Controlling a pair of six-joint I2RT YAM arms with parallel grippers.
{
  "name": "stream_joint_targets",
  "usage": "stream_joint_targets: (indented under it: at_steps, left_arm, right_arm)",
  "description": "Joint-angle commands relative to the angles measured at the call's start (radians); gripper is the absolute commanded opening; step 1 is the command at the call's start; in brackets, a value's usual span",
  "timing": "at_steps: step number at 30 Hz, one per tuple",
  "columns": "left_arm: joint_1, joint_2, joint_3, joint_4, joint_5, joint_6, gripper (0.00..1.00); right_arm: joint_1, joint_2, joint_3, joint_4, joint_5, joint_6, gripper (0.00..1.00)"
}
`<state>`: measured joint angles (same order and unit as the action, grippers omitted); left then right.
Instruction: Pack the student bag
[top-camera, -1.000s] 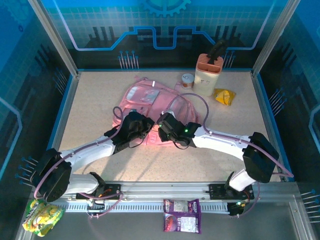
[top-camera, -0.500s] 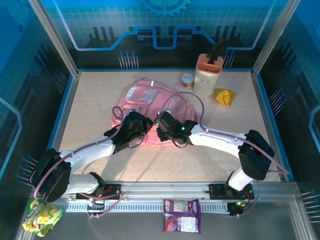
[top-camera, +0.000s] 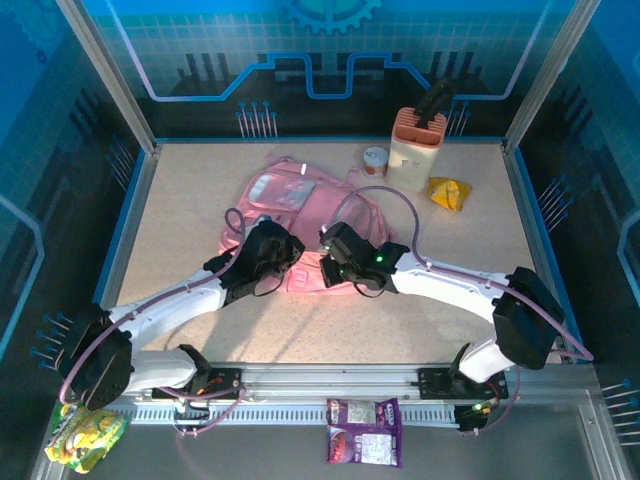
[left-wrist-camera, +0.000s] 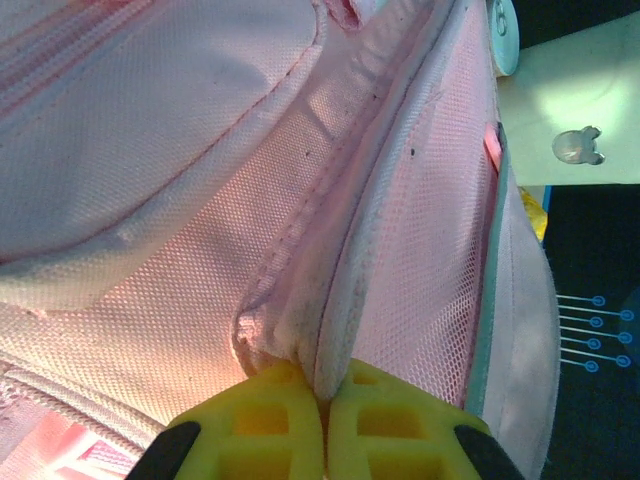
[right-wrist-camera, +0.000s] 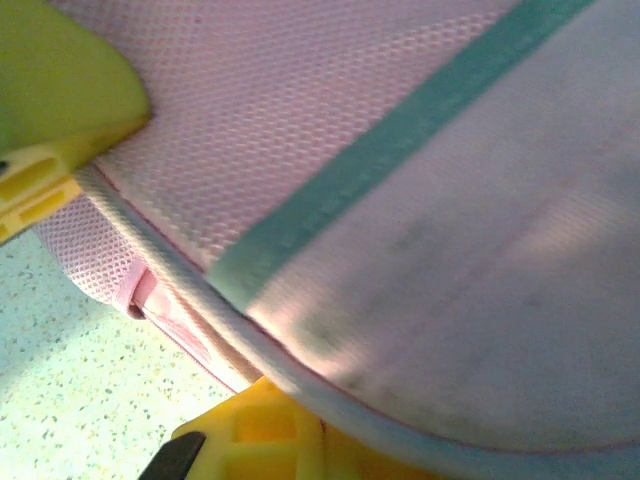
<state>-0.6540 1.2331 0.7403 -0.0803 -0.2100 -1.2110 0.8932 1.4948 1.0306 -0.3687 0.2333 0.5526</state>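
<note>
The student bag (top-camera: 300, 200), pink with pale pockets, lies flat in the middle of the table. My left gripper (top-camera: 268, 252) sits at its near edge. Its yellow fingers (left-wrist-camera: 260, 425) are shut on a fold of pink mesh and white trim (left-wrist-camera: 335, 330). My right gripper (top-camera: 338, 258) is just to the right of it, on the same near edge. In the right wrist view the bag's white piping (right-wrist-camera: 200, 300) lies across the shut right gripper (right-wrist-camera: 325, 430), hiding its tips. I cannot tell whether fabric is pinched there.
A cream holder with an orange top (top-camera: 415, 150), a small white jar (top-camera: 375, 160) and a yellow packet (top-camera: 448, 192) stand behind the bag on the right. A purple packet (top-camera: 365, 432) and a yellow-green packet (top-camera: 85, 432) lie off the table's front edge.
The right gripper's jaws have closed and its arm has swung slightly right. The left gripper keeps its hold on the bag's fold.
</note>
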Motion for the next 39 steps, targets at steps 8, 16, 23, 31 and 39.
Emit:
stream_joint_targets:
  at_steps: [8,16,23,31,39]
  left_arm:
    - [0.114,-0.1,0.015,-0.149,0.013,0.157,0.0]
    - [0.137,-0.125,0.012,-0.126,0.093,0.147,0.0]
    - [0.128,-0.113,-0.01,-0.024,0.146,0.026,0.0]
    - [0.099,-0.089,0.004,-0.004,0.131,-0.005,0.0]
    - [0.094,-0.075,0.001,0.002,0.123,-0.018,0.0]
  right_arm:
    - [-0.123,-0.074,-0.049,-0.051,0.117,-0.14,0.03]
    - [-0.045,-0.06,-0.034,0.044,-0.08,-0.194,0.18]
    - [0.01,0.008,-0.003,0.12,-0.157,-0.179,0.37]
    - [0.036,0.091,0.094,0.057,-0.065,-0.162,0.49]
    - [0.078,0.099,0.131,0.067,-0.062,-0.171,0.45]
